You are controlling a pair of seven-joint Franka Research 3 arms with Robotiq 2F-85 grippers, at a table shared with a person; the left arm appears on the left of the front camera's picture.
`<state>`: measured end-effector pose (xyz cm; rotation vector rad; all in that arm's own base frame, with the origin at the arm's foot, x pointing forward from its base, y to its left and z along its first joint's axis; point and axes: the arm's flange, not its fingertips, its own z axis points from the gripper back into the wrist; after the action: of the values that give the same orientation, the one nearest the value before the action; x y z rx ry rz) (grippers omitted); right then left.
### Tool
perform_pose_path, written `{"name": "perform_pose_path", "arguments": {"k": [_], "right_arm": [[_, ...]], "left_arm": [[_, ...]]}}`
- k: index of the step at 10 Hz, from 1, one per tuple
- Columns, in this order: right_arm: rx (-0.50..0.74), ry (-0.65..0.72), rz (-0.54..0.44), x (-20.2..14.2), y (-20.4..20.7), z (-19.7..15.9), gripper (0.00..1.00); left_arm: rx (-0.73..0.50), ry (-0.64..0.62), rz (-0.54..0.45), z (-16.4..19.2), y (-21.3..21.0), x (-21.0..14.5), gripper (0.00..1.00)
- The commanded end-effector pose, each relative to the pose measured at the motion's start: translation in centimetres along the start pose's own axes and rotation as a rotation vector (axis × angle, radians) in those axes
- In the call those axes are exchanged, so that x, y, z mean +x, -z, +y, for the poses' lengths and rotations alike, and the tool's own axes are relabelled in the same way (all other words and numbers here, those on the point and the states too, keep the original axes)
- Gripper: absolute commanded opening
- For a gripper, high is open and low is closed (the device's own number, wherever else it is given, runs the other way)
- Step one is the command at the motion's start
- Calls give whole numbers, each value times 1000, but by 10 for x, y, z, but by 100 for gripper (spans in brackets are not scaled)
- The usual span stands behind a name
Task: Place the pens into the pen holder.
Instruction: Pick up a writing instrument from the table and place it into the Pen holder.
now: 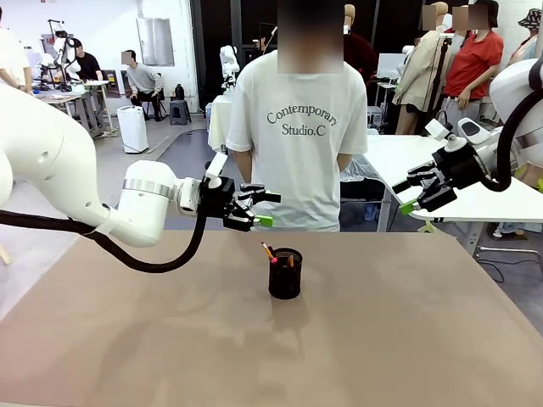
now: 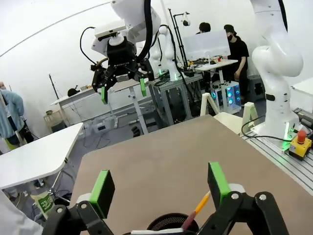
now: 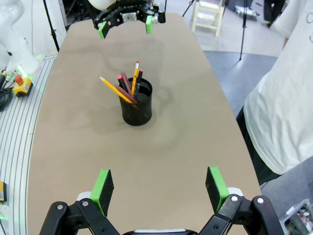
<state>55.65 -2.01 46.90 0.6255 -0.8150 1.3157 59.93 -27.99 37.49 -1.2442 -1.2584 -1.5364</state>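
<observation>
The black mesh pen holder (image 1: 285, 275) stands upright in the middle of the brown table (image 1: 127, 339). Several pens lean inside it: a yellow-orange one (image 3: 115, 90), a reddish-brown one (image 3: 127, 86) and an orange one with a pinkish-red end (image 3: 135, 74). My left gripper (image 1: 270, 209) hovers open and empty above and left of the holder; in its wrist view the holder's rim (image 2: 171, 223) and a yellow pen (image 2: 201, 204) sit just below the pads. My right gripper (image 1: 401, 197) hangs open and empty off to the right, high above the table.
A person in a white T-shirt (image 1: 297, 127) stands at the far edge, right behind the holder, hands out of sight. A white table (image 1: 441, 170) stands at the back right. Bare tabletop surrounds the holder on all sides.
</observation>
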Motion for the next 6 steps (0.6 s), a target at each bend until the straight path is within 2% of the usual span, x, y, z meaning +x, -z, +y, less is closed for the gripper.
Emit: {"name": "perform_pose_path", "arguments": {"k": [1,6], "right_arm": [[-4,11,15,3,0,0,100],[-4,11,15,3,0,0,100]], "left_arm": [[-23,5,-41,4,1,-8,100],[-19,-10,-27,1,3,-11,100]]}}
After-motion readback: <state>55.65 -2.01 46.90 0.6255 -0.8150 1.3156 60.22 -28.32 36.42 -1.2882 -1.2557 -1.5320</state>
